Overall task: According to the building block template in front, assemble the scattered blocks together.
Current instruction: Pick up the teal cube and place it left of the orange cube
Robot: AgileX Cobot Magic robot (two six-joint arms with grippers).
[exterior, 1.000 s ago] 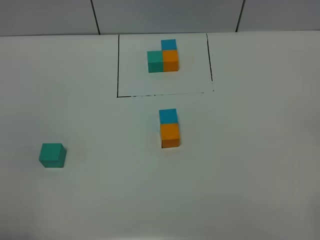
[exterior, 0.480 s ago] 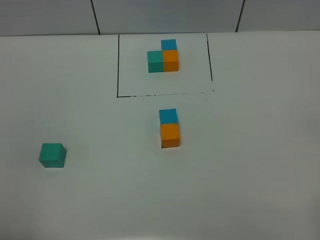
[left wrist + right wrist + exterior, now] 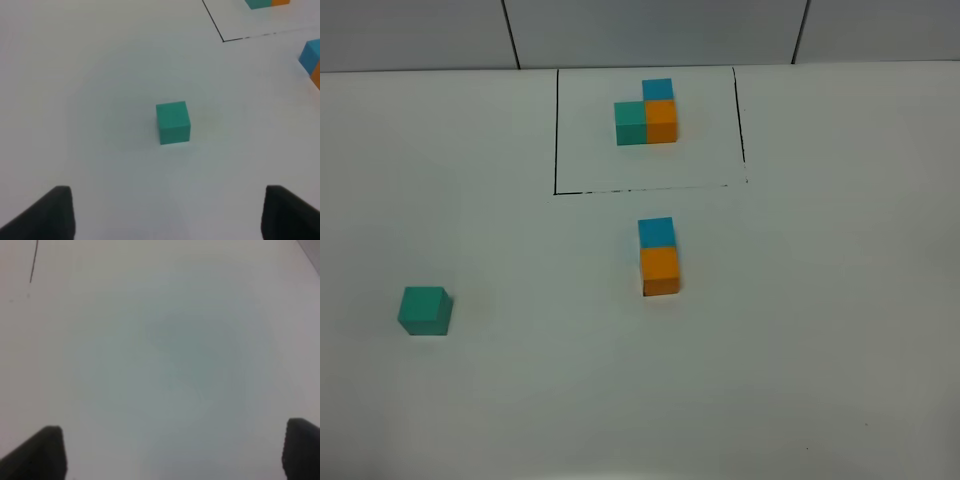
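The building block template (image 3: 646, 116) sits at the back inside a thin black outline: teal, orange and blue cubes in an L. In front of it the scattered blue block (image 3: 656, 231) touches the orange block (image 3: 661, 271) in front of it. The scattered teal block (image 3: 425, 310) lies alone at the front left; it also shows in the left wrist view (image 3: 173, 122). My left gripper (image 3: 167, 212) is open and empty, short of the teal block. My right gripper (image 3: 172, 452) is open and empty over bare table. Neither arm shows in the exterior view.
The white table (image 3: 820, 330) spreads around the blocks. A grey panelled wall (image 3: 650, 30) runs along the back edge. The black outline's corner (image 3: 223, 40) shows in the left wrist view, with the blue and orange pair at that view's edge (image 3: 312, 62).
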